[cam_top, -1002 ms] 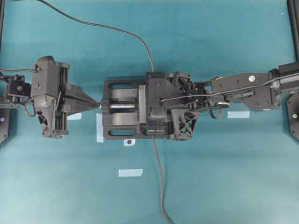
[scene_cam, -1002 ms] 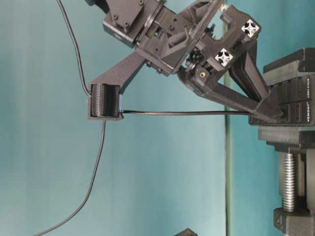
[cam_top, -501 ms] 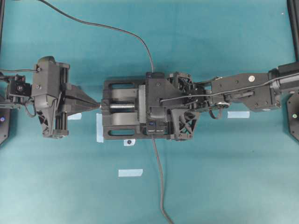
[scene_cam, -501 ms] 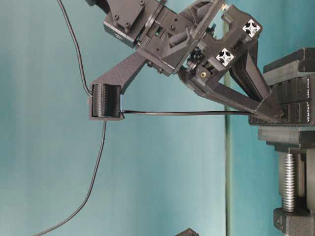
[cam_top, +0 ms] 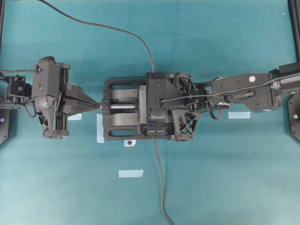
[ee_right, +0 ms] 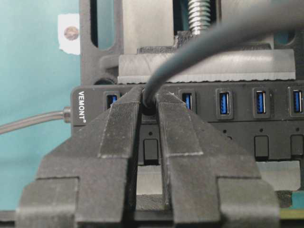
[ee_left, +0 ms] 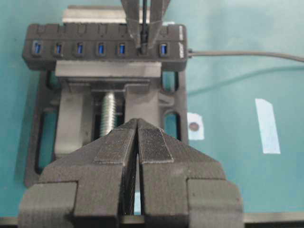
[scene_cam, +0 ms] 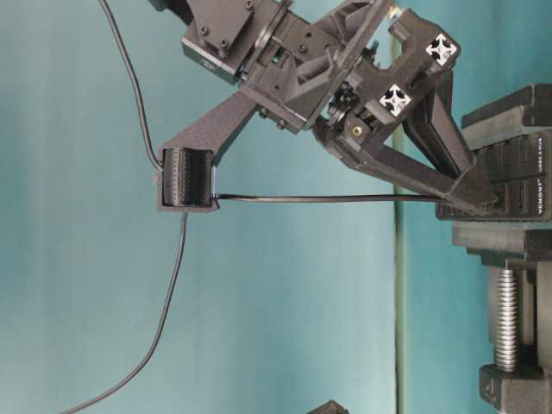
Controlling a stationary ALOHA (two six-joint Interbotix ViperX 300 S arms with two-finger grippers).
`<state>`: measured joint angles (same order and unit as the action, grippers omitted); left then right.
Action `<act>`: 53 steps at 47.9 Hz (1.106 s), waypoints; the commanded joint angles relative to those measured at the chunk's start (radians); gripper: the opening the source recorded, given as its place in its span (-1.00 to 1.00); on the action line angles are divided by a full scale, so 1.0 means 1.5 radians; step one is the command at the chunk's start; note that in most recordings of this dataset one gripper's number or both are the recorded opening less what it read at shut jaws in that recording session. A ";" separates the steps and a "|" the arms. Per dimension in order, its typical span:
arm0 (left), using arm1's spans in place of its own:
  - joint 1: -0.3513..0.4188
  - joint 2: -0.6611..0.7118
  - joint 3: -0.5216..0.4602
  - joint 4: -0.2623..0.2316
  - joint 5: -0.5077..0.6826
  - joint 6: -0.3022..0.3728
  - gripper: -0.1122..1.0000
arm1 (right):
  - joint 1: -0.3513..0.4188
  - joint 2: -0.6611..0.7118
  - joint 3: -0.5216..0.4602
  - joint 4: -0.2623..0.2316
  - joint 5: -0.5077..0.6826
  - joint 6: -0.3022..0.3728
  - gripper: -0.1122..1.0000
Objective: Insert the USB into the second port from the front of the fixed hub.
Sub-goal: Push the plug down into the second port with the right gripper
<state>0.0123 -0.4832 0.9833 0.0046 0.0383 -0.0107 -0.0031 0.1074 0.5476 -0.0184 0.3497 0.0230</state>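
Observation:
The fixed hub (ee_right: 237,124), a long black strip with blue ports, is clamped in a black vise (ee_left: 71,123). My right gripper (ee_right: 149,97) is shut on the USB (ee_right: 150,107), whose grey cable (ee_right: 199,47) curves up and out of the fingers. The plug sits at the second port from the hub's labelled end (ee_right: 81,114); the fingers hide how deep it sits. In the table-level view the right gripper (scene_cam: 487,200) touches the hub (scene_cam: 526,185), with the cable (scene_cam: 319,198) trailing back. My left gripper (ee_left: 138,122) is shut and holds nothing, just off the vise screw (cam_top: 123,107).
The hub's own lead (cam_top: 160,183) runs toward the table's front edge. Several pale tape strips (cam_top: 131,173) lie on the teal mat, one with a dark dot (ee_left: 194,127). Another cable (cam_top: 108,28) crosses the far side.
My right gripper has stayed still at the hub with the plug. The left arm has not moved.

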 commanded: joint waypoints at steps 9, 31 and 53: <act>-0.001 -0.002 -0.011 0.000 -0.006 0.000 -0.79 | 0.005 0.003 -0.004 0.000 0.012 0.003 -0.73; -0.008 -0.002 -0.010 0.000 -0.006 -0.003 -0.79 | 0.005 -0.011 -0.012 0.000 -0.027 0.002 -0.06; -0.015 0.006 -0.012 0.000 -0.006 -0.012 -0.79 | 0.001 -0.016 -0.010 0.000 -0.032 0.005 0.69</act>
<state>-0.0077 -0.4679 0.9833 0.0046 0.0383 -0.0276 -0.0077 0.1135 0.5415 -0.0199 0.3022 0.0230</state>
